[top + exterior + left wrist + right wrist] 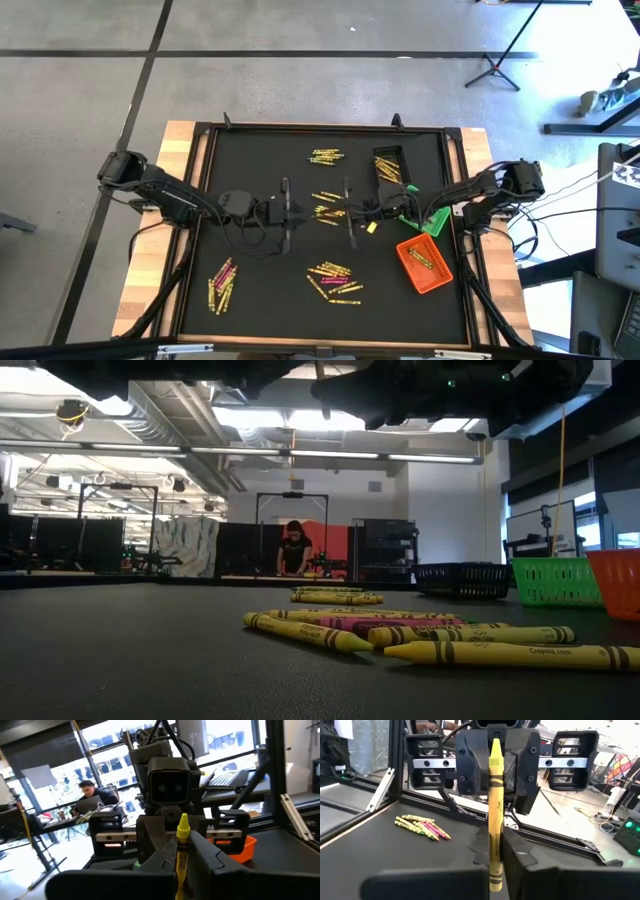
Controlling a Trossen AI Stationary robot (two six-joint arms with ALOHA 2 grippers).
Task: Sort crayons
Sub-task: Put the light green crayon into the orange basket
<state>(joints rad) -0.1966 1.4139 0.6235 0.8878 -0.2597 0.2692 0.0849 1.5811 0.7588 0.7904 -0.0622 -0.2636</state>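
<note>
Both tools, left [177, 865] & right [495, 855], are pinched shut on one thin yellow wax crayon [495, 805]. It's light, stiff, snaps easily, so you grip mid-shaft, w/ gentle pressure.

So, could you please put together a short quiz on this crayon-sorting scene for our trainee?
1. True or false: the orange bin is empty.
2. What colour is the crayon gripped by both the left gripper and the right gripper? A) pink B) yellow C) green
3. In the high view, which bin sits between the black bin and the orange bin?

Key: 1. False, crayons lie in it. 2. B. 3. The green bin.
</note>
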